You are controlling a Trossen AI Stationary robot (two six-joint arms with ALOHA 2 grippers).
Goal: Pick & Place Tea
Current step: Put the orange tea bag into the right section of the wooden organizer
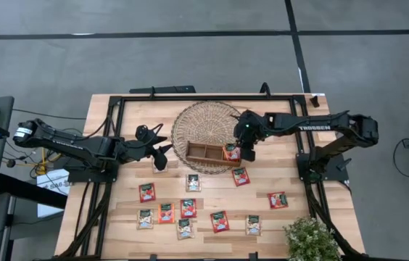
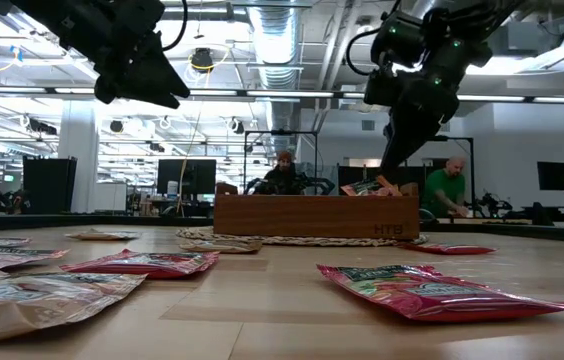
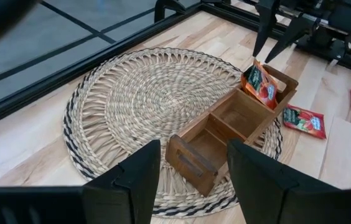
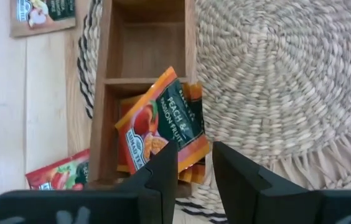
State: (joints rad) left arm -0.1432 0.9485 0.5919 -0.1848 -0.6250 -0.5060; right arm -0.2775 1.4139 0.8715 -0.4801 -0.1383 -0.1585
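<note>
The brown wooden tray [image 1: 206,154] lies on a round woven mat [image 1: 204,119]. In its right end compartment an orange-and-green tea sachet [image 4: 160,121] leans tilted on other sachets, one corner above the tray's rim [image 3: 259,84]. My right gripper [image 4: 195,158] hangs open just above it, pointing down, and touches nothing [image 3: 278,40]. My left gripper [image 1: 159,145] waits open above the table, left of the mat, facing the tray [image 3: 225,124]. Several more tea sachets [image 1: 190,206] lie flat on the table's near half.
A loose red sachet [image 1: 241,176] lies just near of the tray, another [image 1: 278,199] farther right. A potted plant [image 1: 310,239] stands at the near right corner. The tray's other two compartments [image 4: 144,43] hold nothing. People sit in the room beyond the table [image 2: 447,190].
</note>
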